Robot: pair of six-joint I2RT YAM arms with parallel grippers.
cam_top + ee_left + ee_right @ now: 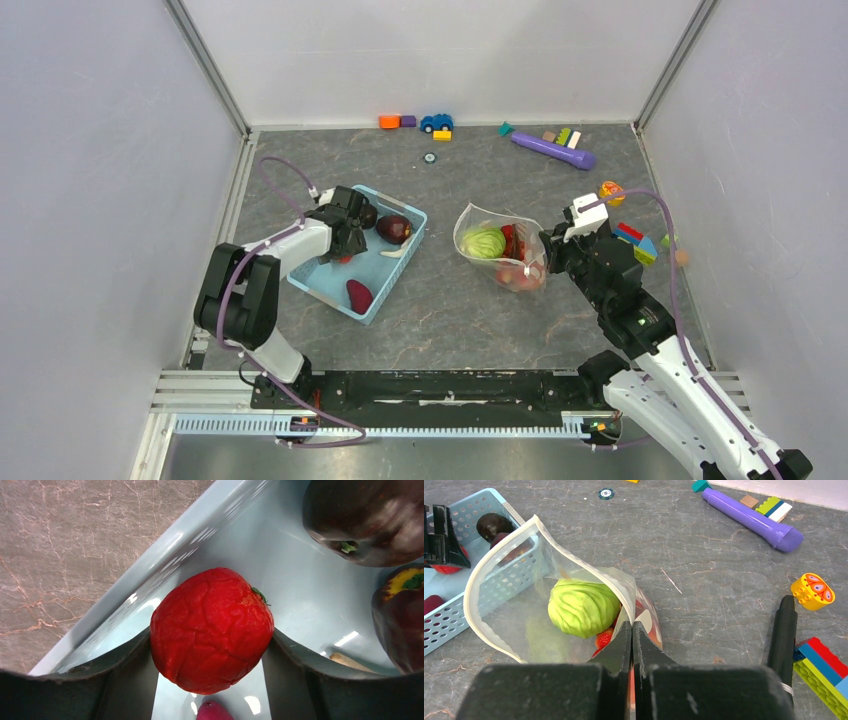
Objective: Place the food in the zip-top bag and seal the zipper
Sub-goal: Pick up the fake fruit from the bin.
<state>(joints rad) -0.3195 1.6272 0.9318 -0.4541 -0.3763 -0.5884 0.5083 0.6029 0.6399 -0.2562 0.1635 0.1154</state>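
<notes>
Your right tool point(631, 630) is pinched shut on the zip-top bag point(524, 627), which stands open just right of the basket point(150, 565) with the cabbage point(581, 607) inside. Your left tool point(211, 645) grips the red tomato point(210, 615) in the basket. The maroon fruit point(394, 229), the magenta piece point(359, 295) and the zipper point(471, 587) remain.

The table point(450, 320) has a dark grey top veined like marble, with thin pale lines running through it (they look pinkish in the left wrist view). Plain, pale panels close it in on three sides: a back wall point(440, 50), a left wall point(90, 180) and a right wall point(770, 120). Slim metal corner posts point(208, 65) stand where the panels meet. A ribbed aluminium rail point(450, 425) runs along the near edge. The light is soft and even, and shadows are faint.
</notes>
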